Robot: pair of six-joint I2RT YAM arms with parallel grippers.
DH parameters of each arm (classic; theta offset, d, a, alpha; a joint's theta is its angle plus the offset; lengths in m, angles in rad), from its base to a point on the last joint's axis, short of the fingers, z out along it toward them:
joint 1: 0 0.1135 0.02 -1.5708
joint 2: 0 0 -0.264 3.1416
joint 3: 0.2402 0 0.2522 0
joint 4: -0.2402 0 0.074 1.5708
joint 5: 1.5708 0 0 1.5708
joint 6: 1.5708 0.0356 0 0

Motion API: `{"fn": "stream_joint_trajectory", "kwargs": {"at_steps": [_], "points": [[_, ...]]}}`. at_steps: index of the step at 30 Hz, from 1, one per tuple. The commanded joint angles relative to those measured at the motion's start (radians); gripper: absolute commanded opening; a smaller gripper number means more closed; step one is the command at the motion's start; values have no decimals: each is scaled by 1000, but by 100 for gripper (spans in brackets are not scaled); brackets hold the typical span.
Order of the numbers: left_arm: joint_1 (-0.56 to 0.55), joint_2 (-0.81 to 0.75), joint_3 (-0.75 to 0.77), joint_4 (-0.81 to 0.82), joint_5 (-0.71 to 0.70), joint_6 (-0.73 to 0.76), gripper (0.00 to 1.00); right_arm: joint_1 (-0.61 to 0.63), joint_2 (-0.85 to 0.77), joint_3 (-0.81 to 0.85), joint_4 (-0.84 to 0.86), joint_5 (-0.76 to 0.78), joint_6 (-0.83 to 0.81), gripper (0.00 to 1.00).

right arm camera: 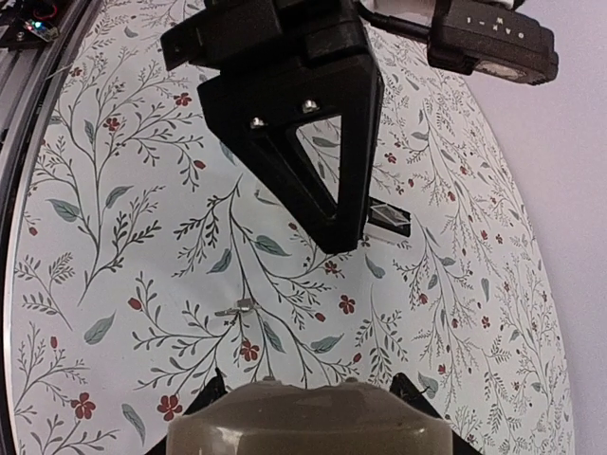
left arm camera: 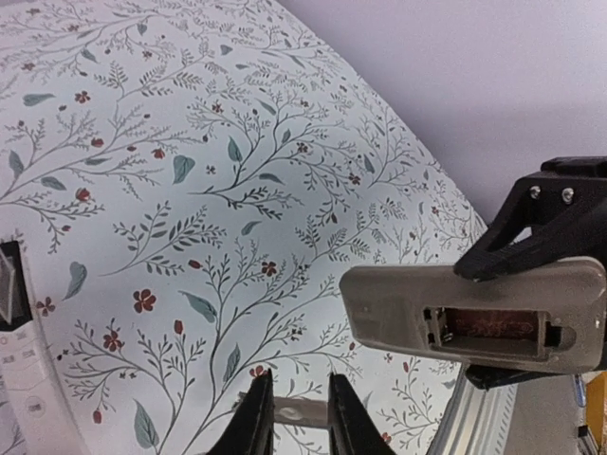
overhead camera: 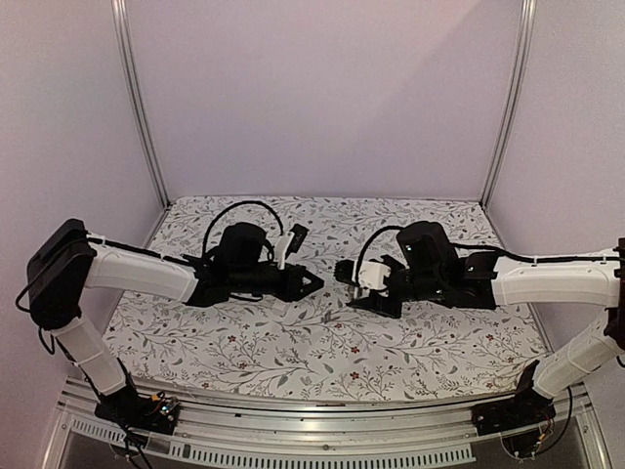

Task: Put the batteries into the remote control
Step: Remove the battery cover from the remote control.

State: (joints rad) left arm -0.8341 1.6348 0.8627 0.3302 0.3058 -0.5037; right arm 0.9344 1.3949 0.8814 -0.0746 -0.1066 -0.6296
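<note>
Insertion seems the step in hand: right gripper (left arm camera: 479, 322) clamps the grey plastic remote control (left arm camera: 398, 303), a reddish battery (left arm camera: 498, 324) perhaps lying in its open bay (left arm camera: 436, 330), while left gripper (left arm camera: 302, 417), jaws nearly closed, contents impossible to tell, next needs alignment with that bay.

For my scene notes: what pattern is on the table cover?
White table cover with leafy branches and small red flowers; clearest in left wrist view.

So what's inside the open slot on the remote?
The remote control, held in the right gripper, has its battery slot open. Something reddish-brown fills it, maybe a battery; too blurry to be sure. Whatever lies underneath that is covered.
</note>
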Motion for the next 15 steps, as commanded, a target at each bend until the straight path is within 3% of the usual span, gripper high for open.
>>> {"fn": "stream_joint_trajectory", "kwargs": {"at_steps": [1, 6, 15], "points": [[26, 106, -11, 65, 77, -25, 20, -20, 82, -20, 37, 8, 41, 5], [50, 159, -16, 61, 63, -21, 21, -58, 151, -11, 53, 47, 63, 3], [47, 84, -23, 25, 4, 123, 28, -75, 80, 17, 46, 50, 111, 4]]}}
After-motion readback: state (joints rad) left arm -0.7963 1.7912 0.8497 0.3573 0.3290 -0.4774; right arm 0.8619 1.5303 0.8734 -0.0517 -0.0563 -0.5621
